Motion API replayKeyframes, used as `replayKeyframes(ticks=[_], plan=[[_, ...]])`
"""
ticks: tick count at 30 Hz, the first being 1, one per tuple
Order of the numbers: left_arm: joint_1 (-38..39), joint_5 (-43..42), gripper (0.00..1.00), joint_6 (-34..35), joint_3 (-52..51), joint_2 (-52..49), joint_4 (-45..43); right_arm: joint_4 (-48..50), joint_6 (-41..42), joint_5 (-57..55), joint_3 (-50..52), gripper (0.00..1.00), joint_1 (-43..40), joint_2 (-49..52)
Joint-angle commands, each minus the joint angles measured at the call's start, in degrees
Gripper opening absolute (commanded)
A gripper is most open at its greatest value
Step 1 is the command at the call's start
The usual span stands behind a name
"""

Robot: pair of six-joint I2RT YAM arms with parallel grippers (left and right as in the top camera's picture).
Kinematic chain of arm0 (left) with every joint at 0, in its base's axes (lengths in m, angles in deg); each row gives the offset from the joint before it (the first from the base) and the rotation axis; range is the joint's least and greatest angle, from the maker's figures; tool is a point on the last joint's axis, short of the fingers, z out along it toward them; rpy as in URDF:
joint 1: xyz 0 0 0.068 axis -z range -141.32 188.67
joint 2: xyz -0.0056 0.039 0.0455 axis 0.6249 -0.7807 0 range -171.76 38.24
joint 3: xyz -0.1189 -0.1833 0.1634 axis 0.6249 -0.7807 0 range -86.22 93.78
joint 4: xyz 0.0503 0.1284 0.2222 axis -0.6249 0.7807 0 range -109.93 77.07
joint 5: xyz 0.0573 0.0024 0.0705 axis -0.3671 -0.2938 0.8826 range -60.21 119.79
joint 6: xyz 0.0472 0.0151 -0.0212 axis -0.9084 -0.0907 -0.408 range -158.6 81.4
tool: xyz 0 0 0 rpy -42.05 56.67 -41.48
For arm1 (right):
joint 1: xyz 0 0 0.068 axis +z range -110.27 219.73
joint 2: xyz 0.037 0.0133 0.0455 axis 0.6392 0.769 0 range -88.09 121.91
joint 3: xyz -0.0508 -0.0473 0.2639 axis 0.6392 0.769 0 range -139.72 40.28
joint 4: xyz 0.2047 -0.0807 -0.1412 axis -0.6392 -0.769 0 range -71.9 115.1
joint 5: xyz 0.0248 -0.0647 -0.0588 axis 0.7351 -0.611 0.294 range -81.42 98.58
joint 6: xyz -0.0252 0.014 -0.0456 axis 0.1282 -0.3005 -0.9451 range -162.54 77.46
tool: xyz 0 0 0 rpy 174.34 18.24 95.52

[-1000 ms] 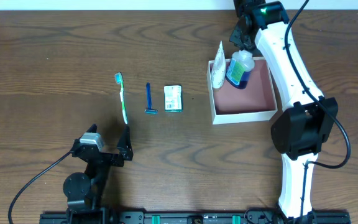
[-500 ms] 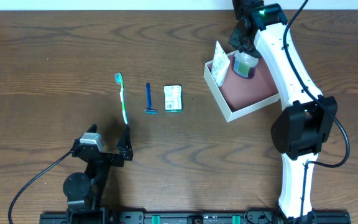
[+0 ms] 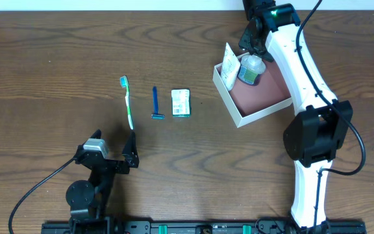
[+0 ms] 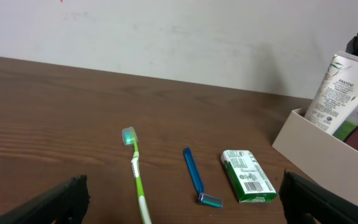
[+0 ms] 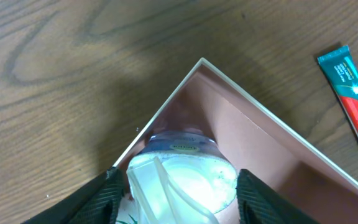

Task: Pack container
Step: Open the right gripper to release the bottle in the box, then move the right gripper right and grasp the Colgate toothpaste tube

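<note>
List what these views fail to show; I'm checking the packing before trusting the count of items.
- Toothpaste tube: right wrist view, cut off by the right edge; unseen overhead, perhaps under the right arm.
- Right gripper on the bottle: fingers flank it, but the bottom edge cuts off any contact.
- Green box print: too small overhead.

Folded low at the near edge with left gripper (image 3: 114, 151) spread wide; stretched to the far side with right gripper (image 3: 252, 44) pointing down, fingers parted, grip unclear.
</note>
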Motion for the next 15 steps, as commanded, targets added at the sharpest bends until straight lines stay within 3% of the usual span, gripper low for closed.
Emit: replayKeyframes(ticks=[1, 9, 11, 15], plan=[[-0.17, -0.59, 0.98, 0.5, -1.05, 0.07, 1.86, 0.0, 0.26, -1.75, -0.44, 0.67, 0.17, -0.98], [-0.17, -0.59, 0.98, 0.5, -1.05, 0.07, 1.86, -1.46, -3.1, -2.99, -4.07, 0.86, -2.93, -5.46], [-0.17, -0.59, 0.98, 0.5, -1.05, 0.07, 1.86, -2.45, -4.17, -2.99, -5.22, 0.94, -5.03, -8.15], [-0.17, -0.59, 0.98, 0.5, -1.05, 0.07, 1.86, -5.18, -4.22, -2.99, -5.49, 0.98, -11.23, -13.99]])
